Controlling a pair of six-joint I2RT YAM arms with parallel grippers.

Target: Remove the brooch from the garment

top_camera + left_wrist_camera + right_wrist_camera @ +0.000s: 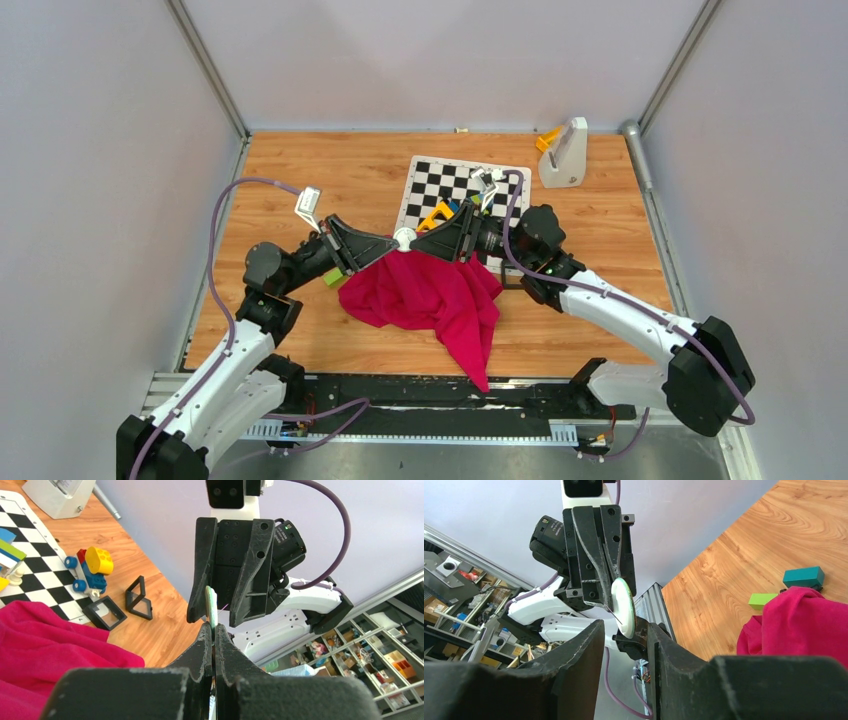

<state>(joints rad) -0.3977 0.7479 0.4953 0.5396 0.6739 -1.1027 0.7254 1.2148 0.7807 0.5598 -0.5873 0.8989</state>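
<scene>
The brooch (404, 238) is a small pale disc held up between my two grippers, just above the top edge of the magenta garment (430, 295). My left gripper (214, 634) is shut on the disc's lower edge; the brooch (211, 604) shows edge-on above the fingertips. My right gripper (624, 629) is open, its jaws either side of the brooch (623, 604) without gripping it. No cloth shows around the disc in the wrist views. The garment lies bunched on the table, at lower left in the left wrist view (40, 645) and at right in the right wrist view (804, 620).
A chequered board (440, 185) with toy blocks (440, 212) lies behind the grippers. A white device (563, 152) stands at back right. Black square frames (105, 612) lie by the board. A green block (763, 600) and a teal block (804, 576) sit beside the garment.
</scene>
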